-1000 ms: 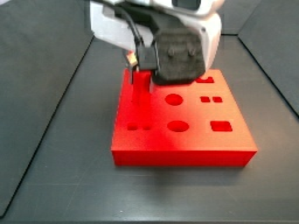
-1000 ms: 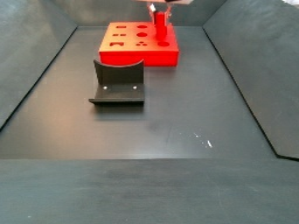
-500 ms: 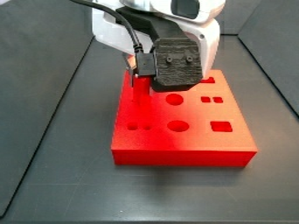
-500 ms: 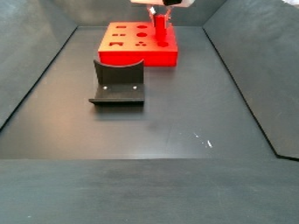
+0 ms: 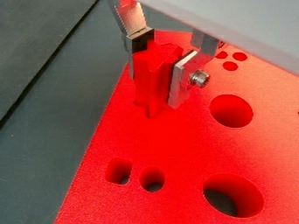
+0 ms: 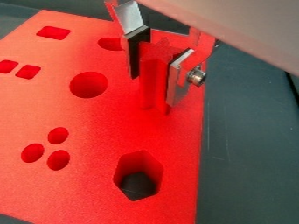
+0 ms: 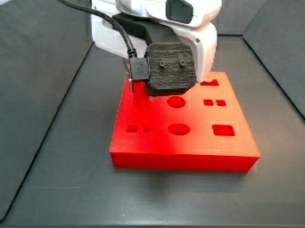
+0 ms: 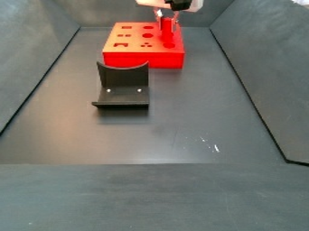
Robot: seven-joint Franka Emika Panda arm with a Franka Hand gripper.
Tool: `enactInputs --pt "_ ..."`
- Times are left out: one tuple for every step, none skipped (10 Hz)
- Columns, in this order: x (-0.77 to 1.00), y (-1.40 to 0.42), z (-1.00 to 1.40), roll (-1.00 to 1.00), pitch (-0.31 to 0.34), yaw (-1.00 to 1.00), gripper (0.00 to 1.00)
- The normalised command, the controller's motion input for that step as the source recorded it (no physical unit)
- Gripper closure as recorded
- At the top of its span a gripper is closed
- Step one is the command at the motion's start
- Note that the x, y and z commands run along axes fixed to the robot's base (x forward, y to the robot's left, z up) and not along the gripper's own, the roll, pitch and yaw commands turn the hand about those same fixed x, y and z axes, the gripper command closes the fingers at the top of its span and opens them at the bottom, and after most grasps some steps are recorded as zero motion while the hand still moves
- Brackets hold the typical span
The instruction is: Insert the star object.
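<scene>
The star object (image 5: 149, 83) is a slender bright red peg. It stands upright with its lower end at the top face of the big red block (image 5: 128, 144), near the middle of one of the block's side edges. My gripper (image 5: 160, 74) straddles the peg's upper part. Both silver fingers lie against its sides with no gap showing, so it is shut on the peg. Both wrist views show this (image 6: 156, 86). In a side view the gripper head (image 7: 165, 69) hides only part of the peg. In a side view the peg (image 8: 169, 32) rises from the block (image 8: 121, 60) under the gripper (image 8: 169, 6).
The block's top has several shaped holes: a hexagon (image 6: 138, 175), round ones (image 5: 232, 109) and squares (image 7: 224, 130). The dark fixture (image 8: 121, 86) stands on the floor in front of the block. Dark sloping walls (image 8: 31, 81) bound the floor.
The gripper head has shifted slightly over the middle of the block's side edge and sits a little lower in a side view. The peg stays upright at the same spot.
</scene>
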Motion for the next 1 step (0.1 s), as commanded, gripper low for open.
enactInputs --pt "0.00 0.00 0.00 0.00 0.000 0.00 1.00"
